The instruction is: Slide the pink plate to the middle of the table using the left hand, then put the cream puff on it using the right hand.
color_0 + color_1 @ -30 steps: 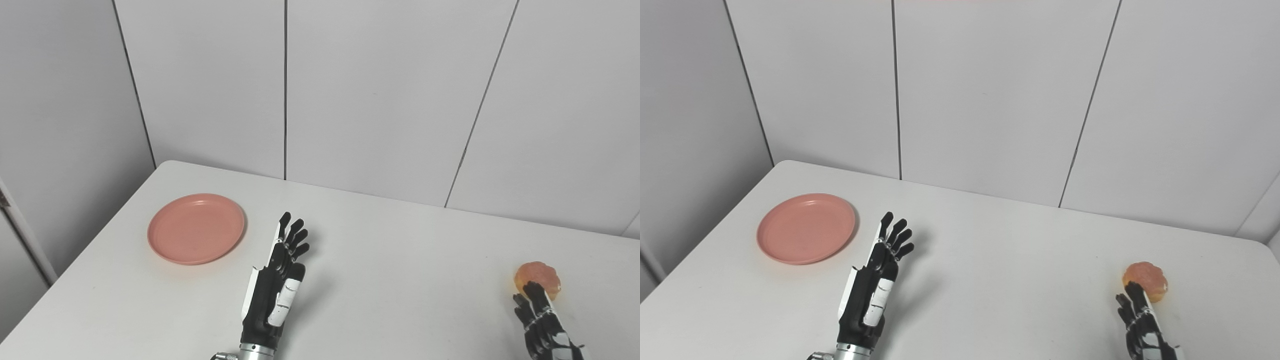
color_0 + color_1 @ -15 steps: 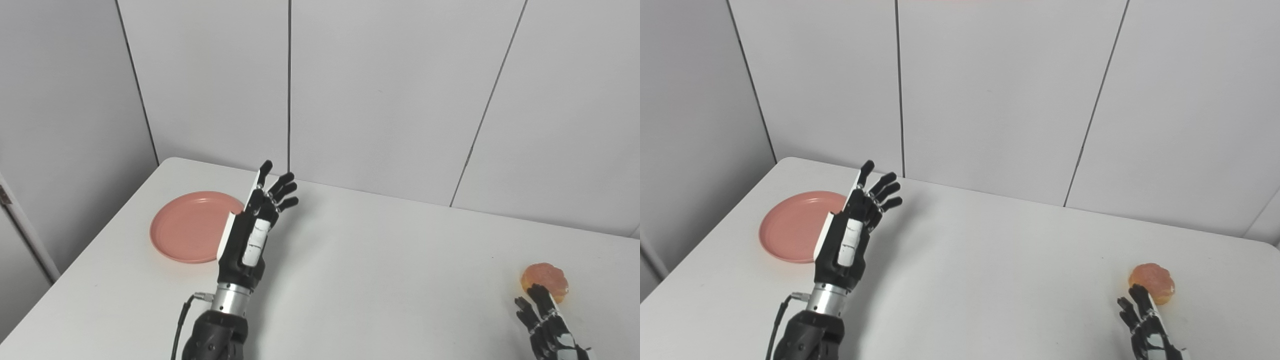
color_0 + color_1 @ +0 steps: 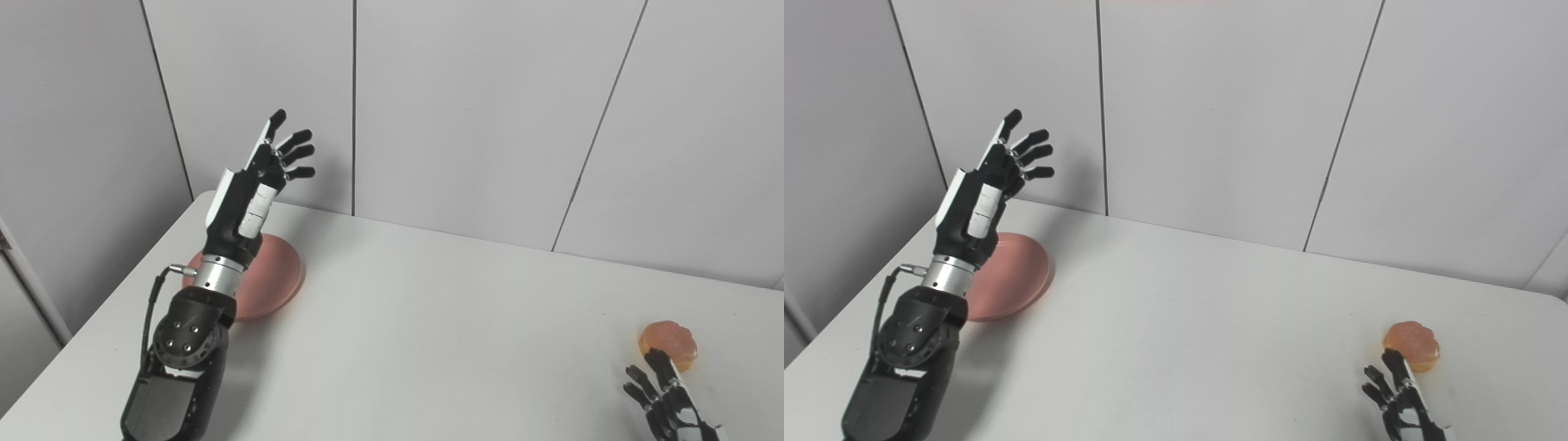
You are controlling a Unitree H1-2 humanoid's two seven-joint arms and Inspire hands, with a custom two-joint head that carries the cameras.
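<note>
The pink plate [image 3: 275, 275] lies at the table's far left, partly hidden behind my left forearm. My left hand [image 3: 257, 184] is raised high above the plate, open, fingers spread and pointing up toward the wall, holding nothing. The orange-brown cream puff [image 3: 669, 344] sits near the table's right edge. My right hand [image 3: 664, 401] stands at the bottom right, just in front of the puff, open with fingers apart; one fingertip overlaps the puff in the picture and contact cannot be judged.
The white table [image 3: 441, 331] runs from the grey wall panels [image 3: 465, 110] at the back toward me. Its left edge [image 3: 110, 294] drops off beside the plate. The right edge lies close to the puff.
My left hand has risen and swung left, from table height beside the plate to high above it, and the forearm now covers part of the plate. The right hand has barely moved.
</note>
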